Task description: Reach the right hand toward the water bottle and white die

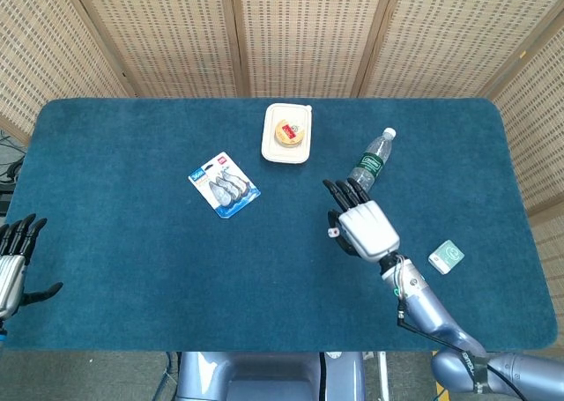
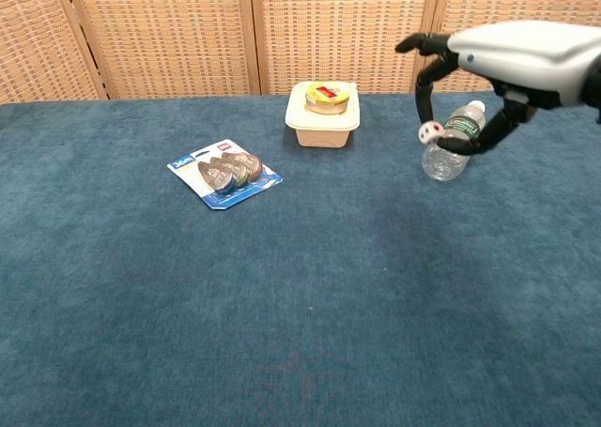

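Blue carpet-like cloth covers the table (image 1: 132, 260), and the right hand (image 1: 364, 227) hangs above it, lifted clear of the surface, palm down with its dark fingers (image 1: 342, 191) pointing toward the far edge. In the chest view this hand (image 2: 512, 56) shows high in the frame, and the white die (image 2: 429, 133) sits pinched between its thumb and a fingertip, off the cloth. From the head view the die (image 1: 334, 233) peeks out at the hand's left edge.

Lying on its side just beyond the fingertips is the water bottle (image 1: 368, 164), cap toward the far right; the fingertips overlap its near end in the head view, though whether they touch it cannot be told. In the chest view the bottle (image 2: 452, 144) rests on the cloth below and behind the held die.

At the near left edge the left hand (image 1: 12, 262) hovers with fingers spread, holding nothing.

Farther off lie a cream food container (image 1: 287, 133) near the table's far middle, a blister pack (image 1: 224, 184) to its left, and a small green-and-white card (image 1: 447, 256) beside the right forearm.
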You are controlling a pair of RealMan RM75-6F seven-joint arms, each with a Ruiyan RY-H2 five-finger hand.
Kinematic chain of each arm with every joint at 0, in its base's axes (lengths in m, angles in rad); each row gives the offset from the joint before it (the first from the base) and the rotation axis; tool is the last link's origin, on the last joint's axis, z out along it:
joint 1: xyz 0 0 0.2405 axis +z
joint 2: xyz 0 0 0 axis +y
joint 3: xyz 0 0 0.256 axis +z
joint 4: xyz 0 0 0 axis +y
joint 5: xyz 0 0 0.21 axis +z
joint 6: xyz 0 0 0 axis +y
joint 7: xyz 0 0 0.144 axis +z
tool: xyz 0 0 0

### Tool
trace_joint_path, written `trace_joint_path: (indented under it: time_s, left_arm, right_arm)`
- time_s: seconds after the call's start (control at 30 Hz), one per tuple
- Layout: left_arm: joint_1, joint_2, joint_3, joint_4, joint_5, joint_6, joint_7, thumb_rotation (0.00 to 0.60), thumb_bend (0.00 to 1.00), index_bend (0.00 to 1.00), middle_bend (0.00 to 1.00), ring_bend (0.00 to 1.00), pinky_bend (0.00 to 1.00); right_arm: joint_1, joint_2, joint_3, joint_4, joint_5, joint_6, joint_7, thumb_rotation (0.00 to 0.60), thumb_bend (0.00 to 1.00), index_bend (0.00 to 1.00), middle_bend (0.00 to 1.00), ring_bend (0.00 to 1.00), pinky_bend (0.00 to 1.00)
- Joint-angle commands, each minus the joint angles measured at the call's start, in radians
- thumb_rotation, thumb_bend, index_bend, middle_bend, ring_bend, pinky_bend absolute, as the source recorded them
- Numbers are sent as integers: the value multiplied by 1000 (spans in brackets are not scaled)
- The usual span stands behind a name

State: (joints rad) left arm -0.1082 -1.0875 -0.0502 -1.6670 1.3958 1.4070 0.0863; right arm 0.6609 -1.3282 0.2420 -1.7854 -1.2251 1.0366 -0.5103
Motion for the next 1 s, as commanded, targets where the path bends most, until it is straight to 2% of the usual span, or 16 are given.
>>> trace_joint_path:
  time_s: [0.03, 0.1, 0.17, 0.37, 0.5, 0.63, 0.73, 0.83, 0.9, 0.97, 1.0]
  left_arm:
    - [0, 2, -1, 0, 0, 0, -5, 600, 46, 0, 0, 0, 0]
    - [-1, 4, -2, 0, -1, -1, -8, 600, 46, 0, 0, 0, 0]
    - [-1, 5, -2, 1, -3, -2, -10, 600, 46, 0, 0, 0, 0]
    - [-3, 5, -3, 0, -5, -6, -7, 600, 48, 0, 0, 0, 0]
    - [-3, 3, -2, -2, -6, -7, -3, 600, 48, 0, 0, 0, 0]
    - [-1, 7, -2, -5, -4, -2, -9, 600, 48, 0, 0, 0, 0]
    - [3, 11, 2, -7, 6, 5, -18, 600, 48, 0, 0, 0, 0]
    - [6, 11, 4, -8, 13, 12, -18, 600, 48, 0, 0, 0, 0]
    - [8, 9, 6, -7, 17, 16, -15, 600, 49, 0, 0, 0, 0]
    - [10, 7, 8, -7, 22, 21, -10, 600, 47, 0, 0, 0, 0]
    - [11, 6, 9, -7, 24, 24, -7, 600, 46, 0, 0, 0, 0]
  right_arm:
    - [32, -6, 28, -19, 65, 3, -55, 600, 496, 456, 2, 0, 0]
    - [43, -10, 31, -12, 90, 3, -72, 600, 472, 296, 0, 0, 0]
    - [49, -8, 29, -9, 114, -4, -76, 600, 466, 238, 0, 0, 0]
    - [52, 5, 18, -1, 123, 6, -63, 600, 466, 225, 0, 0, 0]
    - [17, 50, 2, -22, 81, 46, -18, 600, 466, 225, 0, 0, 0]
    - [-45, 100, -43, -9, -10, 99, 66, 600, 466, 225, 0, 0, 0]
    - [-139, 138, -112, 77, -123, 200, 171, 600, 451, 225, 0, 0, 0]
    - [-203, 134, -155, 160, -192, 275, 266, 600, 283, 224, 0, 0, 0]
    - [-247, 134, -185, 199, -208, 311, 300, 600, 76, 187, 0, 0, 0]
    - [-287, 140, -213, 209, -212, 331, 322, 600, 0, 126, 0, 0, 0]
    - [-306, 140, -224, 211, -216, 345, 335, 600, 0, 94, 0, 0, 0]
